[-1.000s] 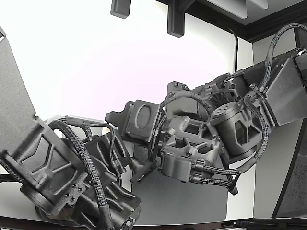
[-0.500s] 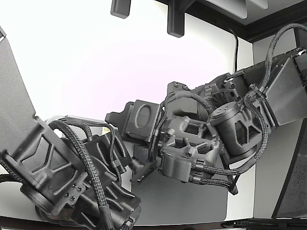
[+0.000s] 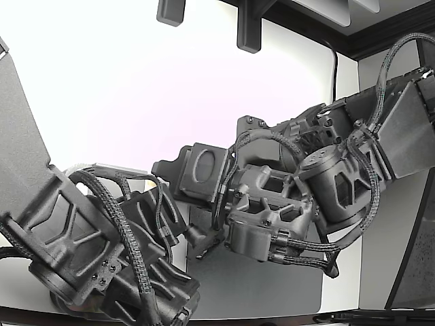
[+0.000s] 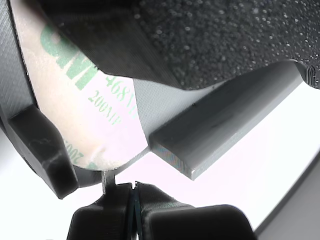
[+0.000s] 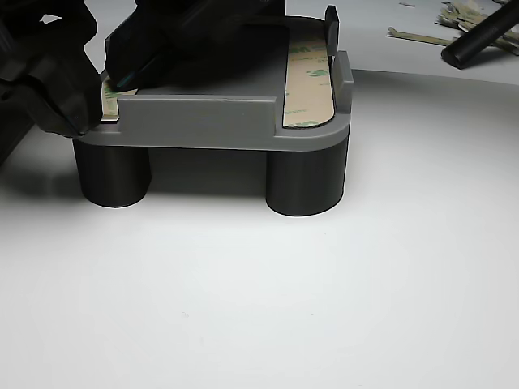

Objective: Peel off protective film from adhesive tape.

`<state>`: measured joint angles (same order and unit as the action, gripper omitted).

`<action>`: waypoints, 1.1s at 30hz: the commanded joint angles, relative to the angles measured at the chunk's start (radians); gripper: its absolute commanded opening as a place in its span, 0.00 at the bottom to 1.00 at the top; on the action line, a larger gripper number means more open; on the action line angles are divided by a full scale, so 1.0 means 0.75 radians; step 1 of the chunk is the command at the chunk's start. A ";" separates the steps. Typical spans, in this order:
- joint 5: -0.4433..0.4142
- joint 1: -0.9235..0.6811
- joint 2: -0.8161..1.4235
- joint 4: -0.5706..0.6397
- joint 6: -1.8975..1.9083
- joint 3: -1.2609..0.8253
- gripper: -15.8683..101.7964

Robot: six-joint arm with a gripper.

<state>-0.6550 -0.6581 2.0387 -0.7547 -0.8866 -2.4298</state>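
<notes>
Arm nudged right; gripper [image 4: 134, 200] closed at tape [image 4: 75, 100] edge.

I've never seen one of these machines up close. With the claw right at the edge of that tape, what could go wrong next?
1. The claw looks pinched shut just off the edge of the film. I can't tell whether it holds any film, so it may pull away empty.
2. The claw sits close against the gray holder, so a pull might snag on it or shift it.

End effector [image 4: 134, 192] pinched closed
</notes>
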 commanded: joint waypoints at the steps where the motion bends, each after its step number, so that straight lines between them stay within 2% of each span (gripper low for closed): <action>1: 0.002 0.000 0.027 -0.008 0.012 0.045 0.04; 12: 0.002 -0.012 0.025 -0.029 0.035 0.049 0.04; 33: -0.031 -0.014 0.018 0.033 -0.016 0.047 0.04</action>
<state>-0.6703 -0.6750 2.0387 -0.7455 -0.8974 -2.4191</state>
